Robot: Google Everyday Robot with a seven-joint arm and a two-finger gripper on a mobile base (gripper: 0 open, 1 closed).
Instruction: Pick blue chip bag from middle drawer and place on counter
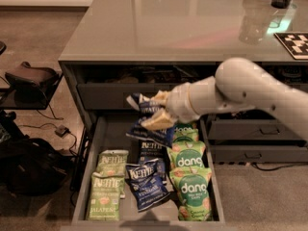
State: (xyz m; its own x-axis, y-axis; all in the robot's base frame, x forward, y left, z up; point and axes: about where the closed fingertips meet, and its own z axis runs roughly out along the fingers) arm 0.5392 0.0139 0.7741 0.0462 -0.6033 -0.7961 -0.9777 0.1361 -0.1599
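My gripper (156, 110) is shut on a dark navy-blue chip bag (149, 120) and holds it in the air above the back of the open middle drawer (94, 154), just below the counter's edge. The bag hangs crumpled from the fingers (155, 121). The glossy grey-green counter (168, 23) spreads above and behind the gripper. Two more navy Kettle bags (146, 184) lie on the drawer floor.
In the drawer lie light green Kettle jalapeno bags (108, 184) at the left and green Dang bags (190, 177) at the right. A dark cup (254, 25) and a checkered marker (294, 43) sit on the counter's right. More drawers (255, 138) stand to the right. Dark bags (29, 162) lie on the floor at the left.
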